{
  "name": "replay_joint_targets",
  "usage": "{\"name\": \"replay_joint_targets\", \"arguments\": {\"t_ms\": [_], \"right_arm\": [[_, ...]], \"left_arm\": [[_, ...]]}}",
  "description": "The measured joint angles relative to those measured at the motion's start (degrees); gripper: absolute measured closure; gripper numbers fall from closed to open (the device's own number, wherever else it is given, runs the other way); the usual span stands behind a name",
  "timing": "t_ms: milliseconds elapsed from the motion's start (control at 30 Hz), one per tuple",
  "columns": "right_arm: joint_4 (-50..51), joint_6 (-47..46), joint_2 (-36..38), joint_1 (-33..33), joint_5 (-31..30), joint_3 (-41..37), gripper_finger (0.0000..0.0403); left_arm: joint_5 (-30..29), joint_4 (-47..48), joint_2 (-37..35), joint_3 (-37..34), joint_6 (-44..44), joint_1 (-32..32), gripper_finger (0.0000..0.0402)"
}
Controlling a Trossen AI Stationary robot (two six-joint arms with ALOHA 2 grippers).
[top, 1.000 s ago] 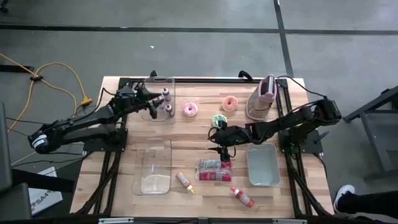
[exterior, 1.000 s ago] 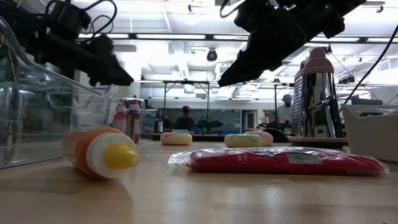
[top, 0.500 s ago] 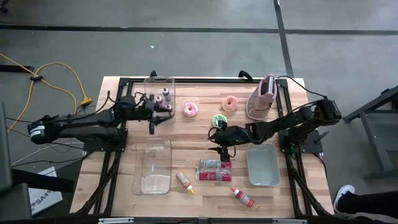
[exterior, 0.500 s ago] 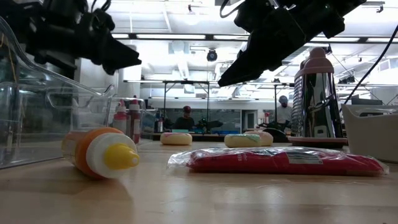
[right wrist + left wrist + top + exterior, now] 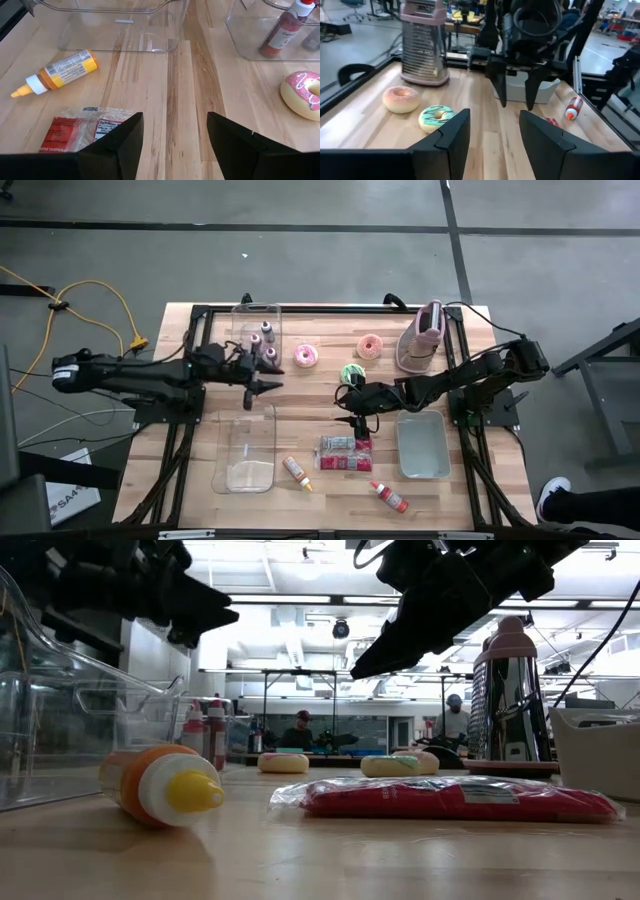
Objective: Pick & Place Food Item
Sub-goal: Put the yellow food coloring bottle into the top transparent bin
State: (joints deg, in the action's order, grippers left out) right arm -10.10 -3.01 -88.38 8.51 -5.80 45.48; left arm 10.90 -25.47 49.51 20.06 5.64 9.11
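The red food packet [image 5: 345,453] was half hidden in the right wrist view, lying on the wooden worktop [image 5: 320,400] below the right hand [image 5: 346,402], held open and empty. The left hand [image 5: 268,385] was open too, beside the clear bin [image 5: 247,448]. People were glimpsed in the room behind.

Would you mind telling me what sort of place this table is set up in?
Probably a robotics lab or workshop: a bare concrete floor, ceiling strip lights over an open hall, and people at workbenches behind the wooden table.

High view: straight down over whole table [image 5: 200,480]. Low view: tabletop level, facing the room. Wrist views look along the boards from opposite sides; both low and right wrist catch the orange bottle [image 5: 160,785] [image 5: 57,70].
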Motion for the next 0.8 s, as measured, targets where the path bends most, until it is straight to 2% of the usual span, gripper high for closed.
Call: {"name": "replay_joint_targets", "arguments": {"t_ms": [267, 433, 633, 800], "right_arm": [[0.0, 0.0, 0.0, 0.0, 0.0, 0.0, 0.0196], [0.0, 0.0, 0.0, 0.0, 0.0, 0.0, 0.0196], [0.0, 0.0, 0.0, 0.0, 0.0, 0.0, 0.0196], [0.0, 0.0, 0.0, 0.0, 0.0, 0.0, 0.0196]], "left_arm": [[2.4, 1.3, 10.1, 8.1, -1.3, -6.0, 0.0236], [2.1, 6.3, 14.5, 14.1, -2.4, -9.8, 0.0236], [-0.1, 16.0, 19.6, 22.7, -4.0, -14.7, 0.0236], [-5.5, 22.9, 22.3, 27.3, -6.3, -19.3, 0.0236]]}}
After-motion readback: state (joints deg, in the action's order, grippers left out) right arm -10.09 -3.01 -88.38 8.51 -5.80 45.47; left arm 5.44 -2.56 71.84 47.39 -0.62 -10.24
